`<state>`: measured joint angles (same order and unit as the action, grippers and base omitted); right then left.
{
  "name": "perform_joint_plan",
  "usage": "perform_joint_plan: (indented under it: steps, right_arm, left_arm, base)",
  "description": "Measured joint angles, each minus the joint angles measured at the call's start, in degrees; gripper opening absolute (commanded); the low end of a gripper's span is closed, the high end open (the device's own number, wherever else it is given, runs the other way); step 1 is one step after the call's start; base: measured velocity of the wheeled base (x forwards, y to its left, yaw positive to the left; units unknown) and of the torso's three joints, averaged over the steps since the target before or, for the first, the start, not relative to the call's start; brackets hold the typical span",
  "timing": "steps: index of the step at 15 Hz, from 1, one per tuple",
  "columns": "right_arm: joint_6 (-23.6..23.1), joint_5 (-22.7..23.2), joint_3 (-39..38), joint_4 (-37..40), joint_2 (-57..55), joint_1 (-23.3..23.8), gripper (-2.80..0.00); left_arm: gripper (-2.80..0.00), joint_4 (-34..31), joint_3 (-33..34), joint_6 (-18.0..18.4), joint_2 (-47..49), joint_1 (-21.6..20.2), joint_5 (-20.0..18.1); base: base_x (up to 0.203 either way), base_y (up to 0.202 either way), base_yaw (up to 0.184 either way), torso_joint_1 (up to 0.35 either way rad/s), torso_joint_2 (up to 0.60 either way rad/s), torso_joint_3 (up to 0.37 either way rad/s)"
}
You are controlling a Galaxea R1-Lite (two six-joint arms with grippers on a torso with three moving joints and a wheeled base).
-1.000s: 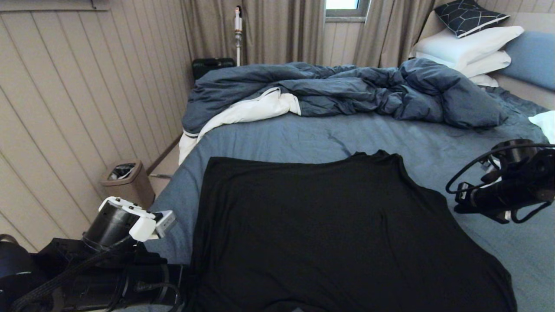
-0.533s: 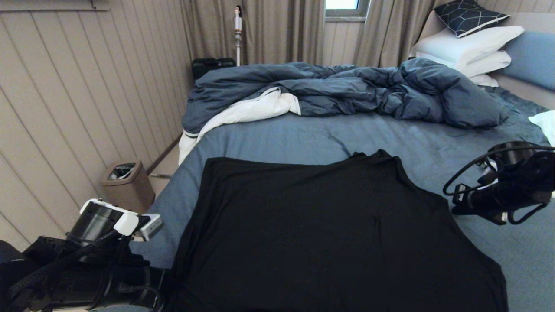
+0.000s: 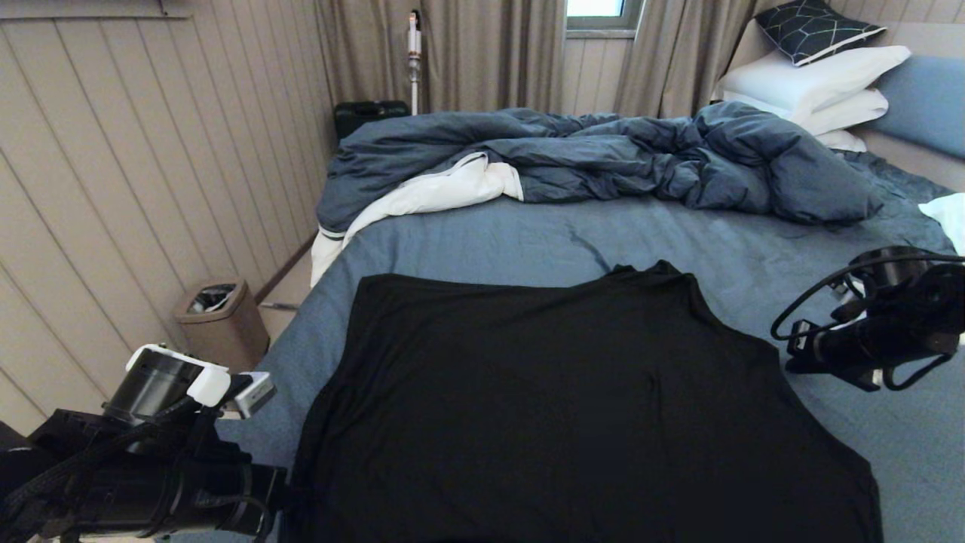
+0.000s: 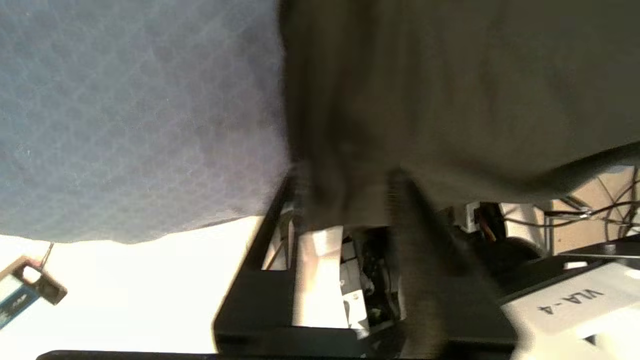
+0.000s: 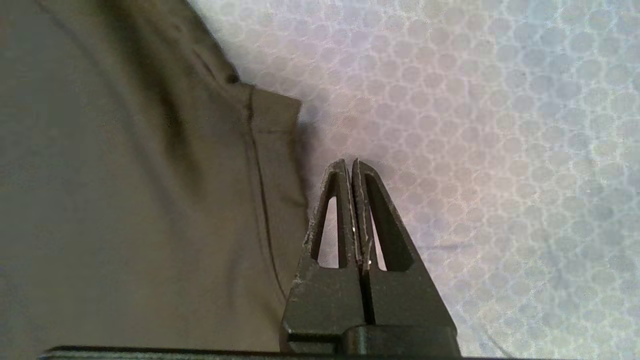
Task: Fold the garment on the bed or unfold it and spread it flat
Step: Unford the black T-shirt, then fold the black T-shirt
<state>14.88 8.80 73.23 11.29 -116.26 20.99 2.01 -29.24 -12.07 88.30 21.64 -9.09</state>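
The garment (image 3: 573,407) lies spread on the bed (image 3: 490,241) with its plain black side up; no print shows. My left gripper (image 3: 279,498) is at its near left corner, by the bed's near edge. In the left wrist view the left gripper (image 4: 350,185) has its fingers (image 4: 300,200) apart, and the garment's edge (image 4: 450,75) lies between and over them. My right gripper (image 5: 351,162) is shut on nothing. It hovers over the sheet (image 5: 475,125) just beside the garment's right sleeve hem (image 5: 275,115). In the head view the right gripper (image 3: 791,362) sits at the right.
A rumpled dark blue duvet (image 3: 603,158) fills the far part of the bed. White pillows (image 3: 814,83) and a patterned cushion (image 3: 814,26) are at the far right. A brown bin (image 3: 222,320) stands on the floor by the panelled wall, left of the bed.
My left arm has moved left and back toward the bed's near edge, and the garment's near left corner has slid left with it. The right arm has barely shifted.
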Motion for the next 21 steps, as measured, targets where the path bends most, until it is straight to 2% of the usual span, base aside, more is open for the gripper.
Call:
perform_joint_plan:
  steps: [4, 6, 7, 11, 15, 17, 21]
  right_arm:
    - [-0.1, 0.1, -0.5, 0.1, 1.4, 0.0, -2.8]
    - [-0.3, 0.5, -1.7, 0.1, 4.5, -0.3, -2.8]
    - [-0.5, 0.7, -2.5, 0.4, 7.1, -0.7, -2.8]
    - [-1.8, 1.0, -6.3, 3.5, 23.2, -2.7, -2.8]
    - [-6.6, 1.5, -10.1, 15.9, 46.2, -5.7, -2.8]
    - [-8.8, 1.6, -15.2, 20.1, 58.1, -6.8, -2.8]
    - [-14.7, 1.6, -32.2, 22.9, 82.0, -8.2, -2.8]
  left_arm:
    - [0.0, -1.1, -1.4, -0.4, -4.9, 0.1, 0.0]
    - [0.0, -4.3, -3.9, -1.3, -9.7, -0.2, 0.3]
    - [-2.8, -6.7, -5.6, -1.6, -12.7, -0.7, 0.5]
    - [-2.8, -19.7, -13.2, -1.2, -27.0, -6.8, 1.0]
    - [-2.8, -32.1, -15.6, 2.0, -44.0, -12.4, 2.2]
    - [-2.8, -35.8, -12.6, 2.3, -51.8, -13.5, 5.6]
    - [-2.8, -35.5, -0.5, 2.8, -65.8, -14.1, 12.0]
  base:
    - [0.0, 0.0, 0.0, 0.0, 0.0, 0.0]
    - [0.0, 0.0, 0.0, 0.0, 0.0, 0.0]
    - [0.0, 0.0, 0.0, 0.0, 0.0, 0.0]
    - [0.0, 0.0, 0.0, 0.0, 0.0, 0.0]
    - [0.0, 0.0, 0.0, 0.0, 0.0, 0.0]
    - [0.0, 0.0, 0.0, 0.0, 0.0, 0.0]
    - [0.0, 0.0, 0.0, 0.0, 0.0, 0.0]
